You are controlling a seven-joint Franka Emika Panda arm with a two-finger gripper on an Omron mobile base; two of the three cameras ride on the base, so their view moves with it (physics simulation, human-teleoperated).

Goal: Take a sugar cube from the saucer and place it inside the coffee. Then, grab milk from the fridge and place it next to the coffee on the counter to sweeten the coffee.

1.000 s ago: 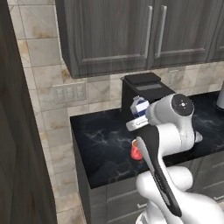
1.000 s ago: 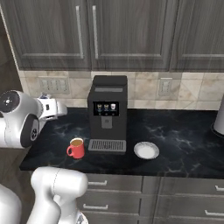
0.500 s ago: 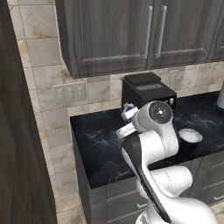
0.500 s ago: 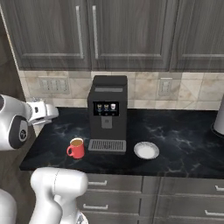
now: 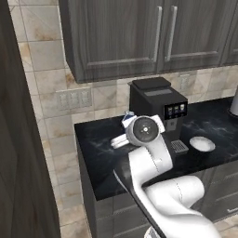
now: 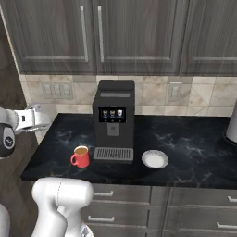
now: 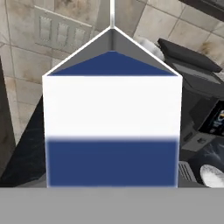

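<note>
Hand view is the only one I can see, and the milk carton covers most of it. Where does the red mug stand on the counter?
Observer: The coffee stands near the front edge of the counter, just left of the coffee machine's drip tray.
Operator: Is there free space beside the mug for the carton?
Observer: Yes, the counter to the left of the mug is bare black surface up to its left end.
Operator: And where is the carton compared with the mug?
Observer: The milk is up in the air left of the coffee machine, apart from the mug and not resting on the counter.
</note>
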